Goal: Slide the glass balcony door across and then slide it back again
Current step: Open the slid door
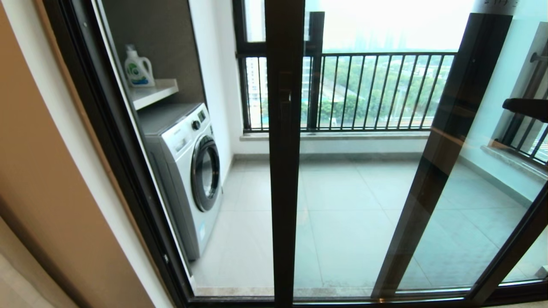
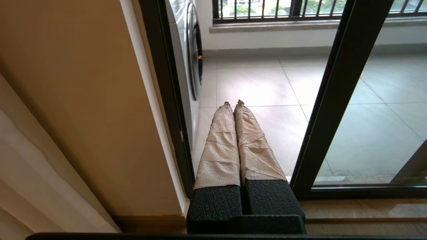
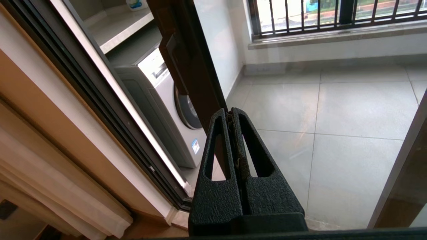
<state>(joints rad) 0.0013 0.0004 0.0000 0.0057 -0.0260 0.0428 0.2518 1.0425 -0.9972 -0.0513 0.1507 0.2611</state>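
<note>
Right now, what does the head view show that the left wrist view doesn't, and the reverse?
Only the head view shows the detergent bottle on the shelf and the door's pull handle. Only the left wrist view shows the left gripper, its paper-wrapped fingers closed together. Both show the glass balcony door, the washing machine, the railing and the tiled floor.

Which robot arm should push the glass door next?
Probably the right. Its shut pincer sits well to the right of the handle on the glass balcony door upright. The left pincer, also shut, points through the open gap toward the washing machine, beside the upright.
</note>
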